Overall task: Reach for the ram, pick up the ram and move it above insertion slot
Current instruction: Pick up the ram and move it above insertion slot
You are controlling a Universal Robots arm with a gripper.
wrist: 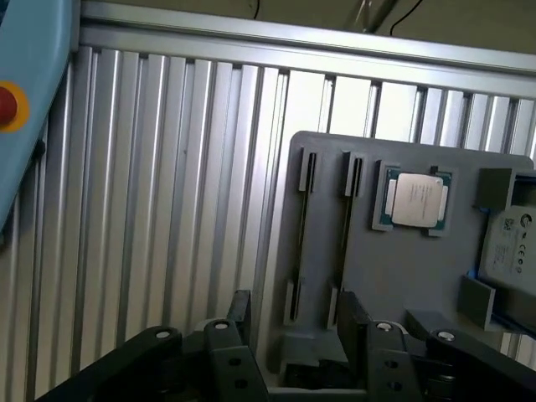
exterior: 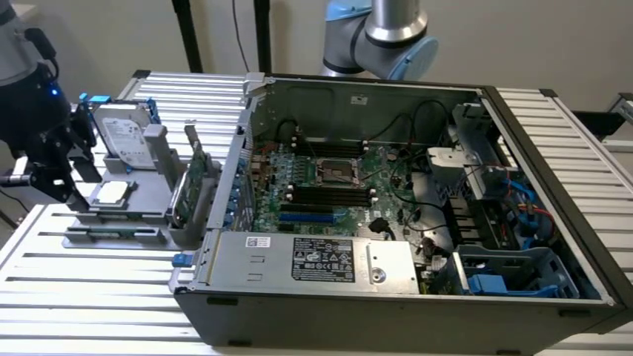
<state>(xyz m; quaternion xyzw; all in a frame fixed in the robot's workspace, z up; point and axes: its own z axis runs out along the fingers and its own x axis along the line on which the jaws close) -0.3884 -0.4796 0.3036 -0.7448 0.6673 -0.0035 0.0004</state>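
Observation:
My gripper (exterior: 67,194) hangs at the exterior view's left, over the near end of a grey holder block (exterior: 118,222) that stands beside the open computer case (exterior: 396,297). In the wrist view the gripper (wrist: 293,303) is open, its black fingers (wrist: 239,322) straddling the ends of two narrow holder slots (wrist: 301,239) with nothing between them. Each slot shows just a thin dark line seen edge-on, and the exterior view shows that each is a ram stick. Dark memory slots (exterior: 327,196) lie on the motherboard inside the case.
The holder also carries a processor chip (wrist: 416,201), a silver hard drive (exterior: 127,133) standing upright, and a wide green expansion card (exterior: 195,182) next to the case wall. Ribbed aluminium table (wrist: 167,209) surrounds the holder. An arm joint (exterior: 390,33) rises behind the case.

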